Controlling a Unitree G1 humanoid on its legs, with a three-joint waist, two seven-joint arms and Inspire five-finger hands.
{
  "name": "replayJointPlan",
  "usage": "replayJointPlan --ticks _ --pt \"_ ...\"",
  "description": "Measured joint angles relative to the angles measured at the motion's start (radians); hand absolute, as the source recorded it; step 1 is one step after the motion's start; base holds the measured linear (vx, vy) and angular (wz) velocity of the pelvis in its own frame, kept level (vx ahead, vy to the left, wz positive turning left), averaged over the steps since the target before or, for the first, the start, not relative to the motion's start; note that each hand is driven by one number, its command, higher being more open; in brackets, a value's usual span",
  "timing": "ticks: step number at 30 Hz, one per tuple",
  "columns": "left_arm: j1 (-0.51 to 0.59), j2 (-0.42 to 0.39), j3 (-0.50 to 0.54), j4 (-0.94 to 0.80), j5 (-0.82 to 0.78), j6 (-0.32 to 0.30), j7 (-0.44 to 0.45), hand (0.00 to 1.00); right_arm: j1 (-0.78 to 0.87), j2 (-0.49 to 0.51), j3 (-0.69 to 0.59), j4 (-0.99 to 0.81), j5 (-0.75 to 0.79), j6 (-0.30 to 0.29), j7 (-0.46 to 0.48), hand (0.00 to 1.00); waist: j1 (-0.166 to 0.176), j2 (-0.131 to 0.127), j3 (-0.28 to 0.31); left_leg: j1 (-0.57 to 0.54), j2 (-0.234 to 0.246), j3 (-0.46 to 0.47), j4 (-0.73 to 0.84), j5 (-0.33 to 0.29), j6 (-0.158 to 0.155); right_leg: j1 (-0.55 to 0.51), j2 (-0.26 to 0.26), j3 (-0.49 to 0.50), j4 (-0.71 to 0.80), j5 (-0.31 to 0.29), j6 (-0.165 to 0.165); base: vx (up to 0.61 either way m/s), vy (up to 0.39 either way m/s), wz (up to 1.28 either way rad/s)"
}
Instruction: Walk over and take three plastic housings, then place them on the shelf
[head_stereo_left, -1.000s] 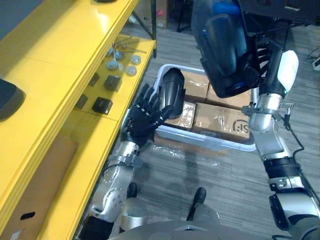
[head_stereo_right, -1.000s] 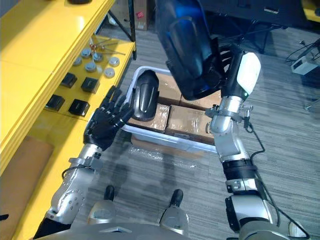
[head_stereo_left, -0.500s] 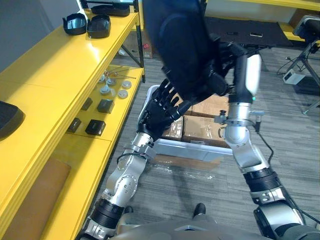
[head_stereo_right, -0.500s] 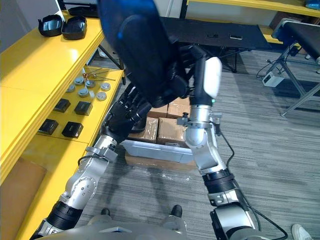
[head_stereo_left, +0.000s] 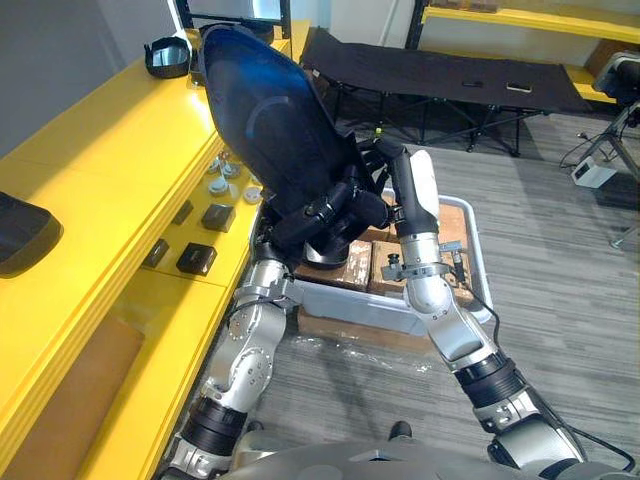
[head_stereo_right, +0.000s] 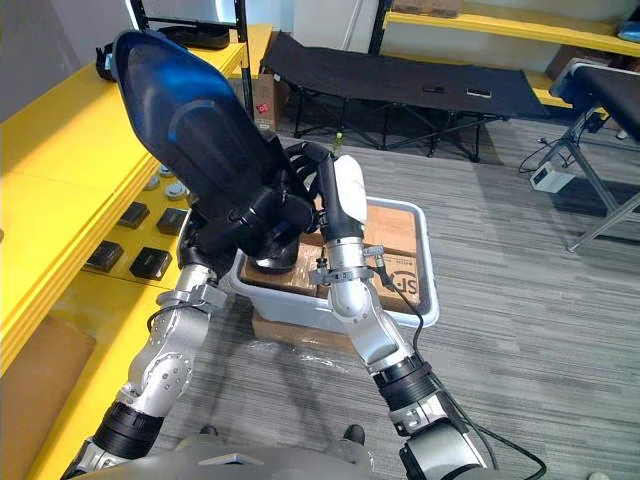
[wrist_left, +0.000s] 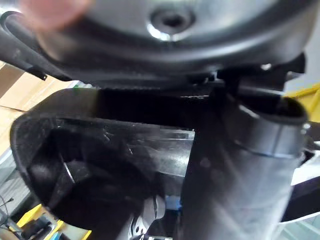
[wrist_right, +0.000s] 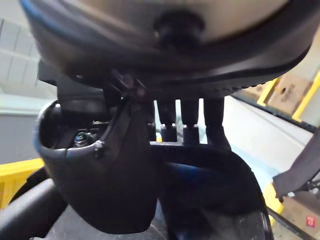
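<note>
Large dark plastic housing (head_stereo_left: 265, 120) — raised, tilted beside the yellow shelf (head_stereo_left: 90, 170) | right hand (head_stereo_right: 308, 178) curled round its lower end | left hand (head_stereo_right: 232, 232) underneath — grip hidden, cannot tell

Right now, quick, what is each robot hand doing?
Left hand: open under the big dark blue plastic housing.
Right hand: closed on the big dark blue plastic housing.

Bright, even room light left a bluish sheen along the dark plastic housing (head_stereo_left: 270, 110) and soft glare on the yellow shelf (head_stereo_left: 100, 140) beside it.
</note>
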Motion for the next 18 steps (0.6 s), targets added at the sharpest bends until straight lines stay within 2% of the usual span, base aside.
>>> replayJointPlan --ticks 4,14,15,18 --pt "0.001 -0.014 0.006 0.0 0.001 0.0 0.062 0.0 0.009 0.002 0.021 0.002 0.007 0.0 0.0 0.0 0.0 -0.001 0.0 0.0 0.0 0.0 0.0 0.0 0.0 0.0 0.0 -0.001 0.0 -0.001 -0.001 0.0 0.0 0.0" --pt "0.003 -0.027 0.032 0.048 -0.004 0.035 0.052 0.0 0.051 0.04 0.049 0.006 0.01 -0.01 -0.008 0.0 -0.003 -0.023 -0.039 0.001 0.001 0.002 0.0 -0.003 -0.001 0.002 0.001 -0.003 -0.006 -0.001 -0.001 0.0 0.0 0.0" --pt "0.004 -0.029 0.032 0.051 -0.014 0.035 0.052 0.0 0.054 0.047 0.051 0.007 0.01 -0.01 -0.013 1.0 -0.003 -0.023 -0.039 0.001 0.001 0.002 0.0 -0.003 -0.001 0.002 0.001 -0.003 -0.006 -0.001 -0.001 0.0 0.0 0.0" --pt "0.004 -0.03 0.032 0.051 -0.022 0.032 0.052 0.0 0.06 0.051 0.057 0.007 0.01 -0.013 -0.022 1.0 -0.003 -0.023 -0.039 0.001 0.001 0.002 0.0 -0.003 -0.001 0.002 0.001 -0.003 -0.006 -0.001 -0.002 0.0 0.0 0.0"
